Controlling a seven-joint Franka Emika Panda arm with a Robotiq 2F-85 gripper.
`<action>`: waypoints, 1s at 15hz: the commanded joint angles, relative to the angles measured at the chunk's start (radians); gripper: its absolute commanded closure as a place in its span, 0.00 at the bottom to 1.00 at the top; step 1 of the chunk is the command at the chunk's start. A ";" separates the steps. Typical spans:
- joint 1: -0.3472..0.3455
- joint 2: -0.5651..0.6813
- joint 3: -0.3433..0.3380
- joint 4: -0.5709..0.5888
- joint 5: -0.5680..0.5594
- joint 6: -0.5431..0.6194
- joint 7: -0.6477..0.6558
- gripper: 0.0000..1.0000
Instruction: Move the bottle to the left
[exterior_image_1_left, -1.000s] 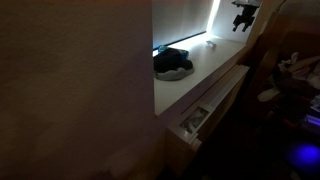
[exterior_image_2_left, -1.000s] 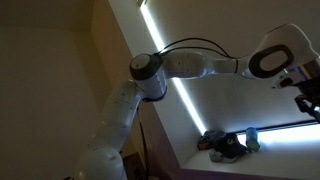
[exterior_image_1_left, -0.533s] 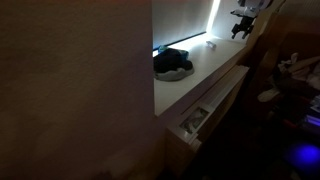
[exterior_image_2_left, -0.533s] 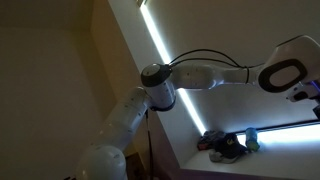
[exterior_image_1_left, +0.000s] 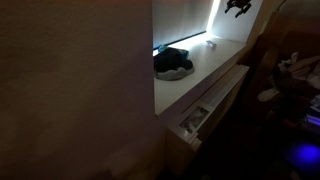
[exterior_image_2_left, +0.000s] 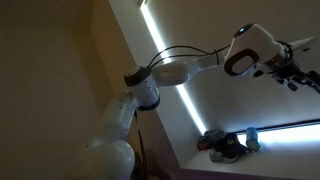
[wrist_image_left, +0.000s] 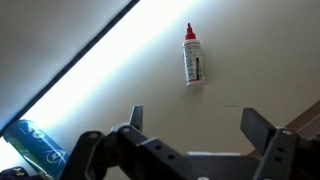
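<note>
Across the wrist view, far left to far right. Item one: a blue-and-teal object with a printed pattern, cut off by the lower left corner, identity not legible. Item two: a bright diagonal strip of light bordering the pale, flat counter. Item three: my gripper, dark metal, its two fingers spread wide with nothing between them, hanging well above the surface. Item four: the bottle, small, white plastic, red pointed cap, printed label, resting alone on bare counter ahead of the gap between my fingers and nearly centred on it. From this angle I cannot tell whether it lies flat or stands. In an exterior view, same order: a dark, rounded black-and-grey heap on the counter, then the bottle as a pale speck to its right, well apart from it, then me high at the upper right. Handling note, as a judgement: the step in hand is the approach. I should descend with the bottle kept centred and keep my wrist turned as it is, so the fingers span its narrow labelled body rather than its length. I should close gently, since so light a thing may skid or roll. The move left should stay low and steady.
</note>
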 joint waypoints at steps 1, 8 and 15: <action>0.002 0.000 -0.001 -0.004 0.004 0.002 0.000 0.00; -0.133 0.235 0.042 0.054 0.301 -0.001 -0.005 0.00; -0.179 0.187 0.155 0.031 0.210 0.117 -0.005 0.00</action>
